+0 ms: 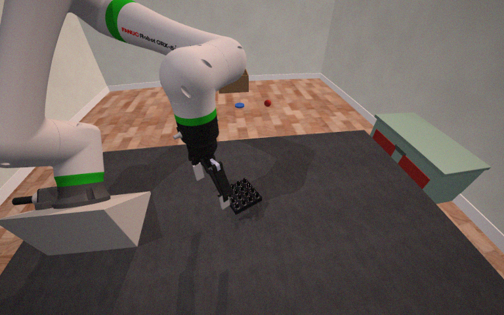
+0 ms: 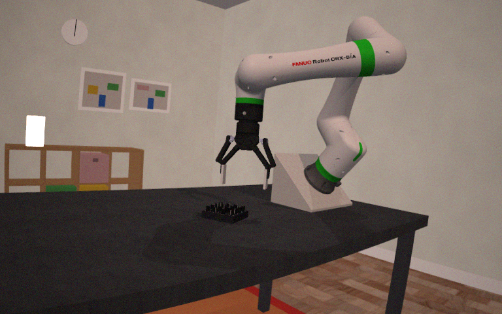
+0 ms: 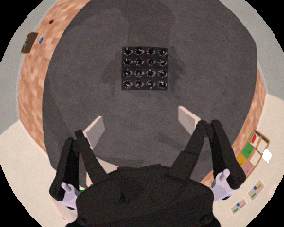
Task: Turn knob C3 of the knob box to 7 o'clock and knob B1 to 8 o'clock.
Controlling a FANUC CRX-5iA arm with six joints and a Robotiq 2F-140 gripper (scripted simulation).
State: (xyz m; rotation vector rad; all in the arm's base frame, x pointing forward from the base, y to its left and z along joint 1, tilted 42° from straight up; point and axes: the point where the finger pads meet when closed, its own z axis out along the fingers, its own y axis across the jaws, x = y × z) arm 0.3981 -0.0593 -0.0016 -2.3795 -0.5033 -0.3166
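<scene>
The knob box (image 1: 245,196) is a small black square box with a grid of black knobs, standing on the dark table. It also shows in the exterior view (image 2: 225,212) and in the wrist view (image 3: 144,67). The knobs, their white lines and their names are too small to read. My gripper (image 2: 244,178) hangs well above the table, up and to the side of the box, pointing down. Its fingers are spread wide with nothing between them, as the wrist view (image 3: 142,125) shows. It touches no knob.
My arm's white wedge base (image 1: 75,224) stands on the table to the left of the box. A green cabinet (image 1: 426,153) stands beside the table's right side. A shelf (image 2: 72,169) stands by the far wall.
</scene>
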